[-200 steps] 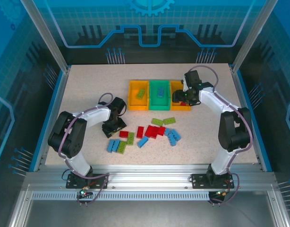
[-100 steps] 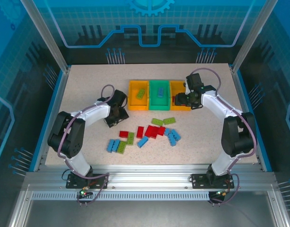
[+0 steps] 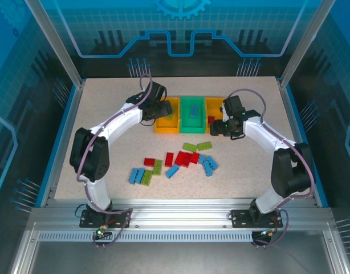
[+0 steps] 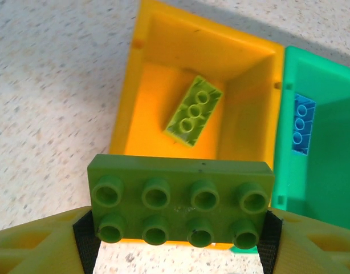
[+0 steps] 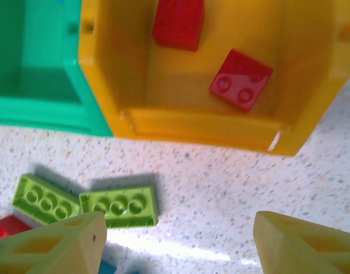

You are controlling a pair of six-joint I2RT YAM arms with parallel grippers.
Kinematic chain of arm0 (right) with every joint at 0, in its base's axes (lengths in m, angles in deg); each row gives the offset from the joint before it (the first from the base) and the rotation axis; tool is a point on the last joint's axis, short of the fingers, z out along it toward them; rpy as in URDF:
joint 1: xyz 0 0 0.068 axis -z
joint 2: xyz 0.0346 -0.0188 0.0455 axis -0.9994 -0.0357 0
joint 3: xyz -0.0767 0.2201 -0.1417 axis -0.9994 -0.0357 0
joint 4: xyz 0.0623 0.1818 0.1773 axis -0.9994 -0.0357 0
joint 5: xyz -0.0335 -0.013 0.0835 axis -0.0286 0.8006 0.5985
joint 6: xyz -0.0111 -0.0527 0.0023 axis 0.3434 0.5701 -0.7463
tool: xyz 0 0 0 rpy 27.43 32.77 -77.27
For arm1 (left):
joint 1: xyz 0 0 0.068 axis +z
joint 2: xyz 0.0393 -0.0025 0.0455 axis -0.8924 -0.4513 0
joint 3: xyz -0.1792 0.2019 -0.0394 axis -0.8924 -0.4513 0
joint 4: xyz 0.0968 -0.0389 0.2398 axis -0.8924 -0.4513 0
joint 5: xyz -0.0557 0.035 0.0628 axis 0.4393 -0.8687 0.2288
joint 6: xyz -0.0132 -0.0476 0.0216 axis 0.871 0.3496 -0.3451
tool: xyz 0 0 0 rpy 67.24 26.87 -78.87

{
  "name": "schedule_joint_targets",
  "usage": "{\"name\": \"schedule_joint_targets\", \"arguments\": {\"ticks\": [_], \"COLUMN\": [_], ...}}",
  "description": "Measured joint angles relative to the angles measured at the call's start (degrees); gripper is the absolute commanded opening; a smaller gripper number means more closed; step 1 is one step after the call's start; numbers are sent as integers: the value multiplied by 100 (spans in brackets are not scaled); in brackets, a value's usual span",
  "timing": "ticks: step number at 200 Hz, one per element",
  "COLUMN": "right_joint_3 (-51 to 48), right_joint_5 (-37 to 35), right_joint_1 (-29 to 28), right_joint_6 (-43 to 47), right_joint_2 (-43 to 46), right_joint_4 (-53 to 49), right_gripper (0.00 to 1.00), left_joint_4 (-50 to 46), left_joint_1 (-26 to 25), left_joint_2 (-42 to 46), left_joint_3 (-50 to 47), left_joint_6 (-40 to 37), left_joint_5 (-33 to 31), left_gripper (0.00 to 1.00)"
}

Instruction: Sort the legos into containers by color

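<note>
Sorting barely begun: we see the left gripper (image 4: 178, 240) clamped on a green lego (image 4: 180, 208) over the yellow bin (image 4: 126, 108), the right gripper (image 5: 178, 245) empty with jaws apart by the orange bin (image 5: 209, 127), and most legos (image 3: 183, 158) loose on the table (image 3: 243, 168).

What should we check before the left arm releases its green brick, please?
1. Green brick gripped between left fingers: ok.
2. Brick fully over the yellow bin: cannot tell; it hides the near wall.
3. Colour match, lime brick lying in that bin: ok.
4. Green bin beside it holds a blue brick, no greens: ok.
5. Right fingers open, well apart from the left arm: ok.
</note>
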Motion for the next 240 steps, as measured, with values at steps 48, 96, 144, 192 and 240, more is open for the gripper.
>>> {"name": "schedule_joint_targets", "arguments": {"ticks": [48, 96, 144, 192, 240], "right_joint_3": [-326, -354, -339, -297, -297], "right_joint_5": [367, 498, 496, 470, 319], "right_joint_1": [-420, -544, -752, -927, -1091], "right_joint_6": [-85, -83, 118, 219, 42], "right_joint_2": [-44, -424, -645, -752, -719], "right_joint_4": [129, 306, 304, 280, -98], "right_gripper": [72, 74, 81, 80, 77], "left_joint_4": [-26, -63, 0, 72, 273], "left_joint_1": [-22, -22, -22, -22, -66], "left_joint_2": [-957, -1176, -911, 138, 1008], "left_joint_3": [837, 1104, 710, -247, -1272], "left_joint_6": [-409, -424, -354, -293, -297], "left_joint_5": [35, 37, 35, 28, -96], "left_gripper": [76, 83, 95, 99, 99]}}
